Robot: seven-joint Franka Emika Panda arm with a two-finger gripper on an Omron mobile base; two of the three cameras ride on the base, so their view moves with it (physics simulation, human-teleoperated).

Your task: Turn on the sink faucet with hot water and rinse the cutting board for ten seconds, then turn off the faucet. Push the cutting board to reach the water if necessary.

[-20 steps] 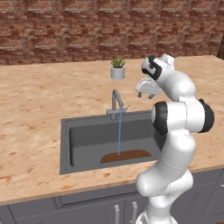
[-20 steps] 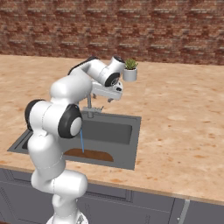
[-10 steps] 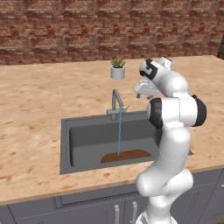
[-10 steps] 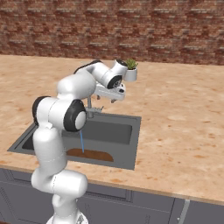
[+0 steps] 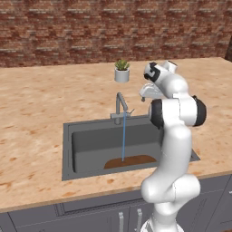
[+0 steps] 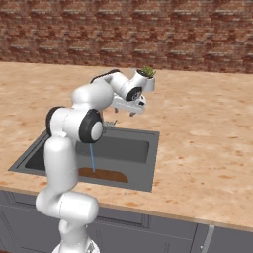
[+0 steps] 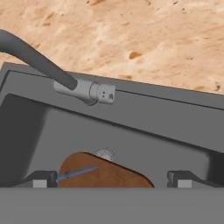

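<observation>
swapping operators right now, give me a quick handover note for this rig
Gripper: jaws open, holding nothing, raised over the sink basin, right of the sink faucet.
Water is running from the spout onto the cutting board, which lies at the front of the basin.
Done: faucet on, board under the stream.
Left: finish the rinse, then shut the faucet off. Hot or cold cannot be told.

The arm (image 5: 174, 136) is glossy white, built of rounded, tube-like segments that swell into bulbous housings at each bend. Dark, near-black rings and caps mark the joints, the largest a round dark disc on the shoulder housing. The end effector (image 5: 146, 93) is pale grey-white, with two small dark fingertips (image 7: 41, 179).
</observation>
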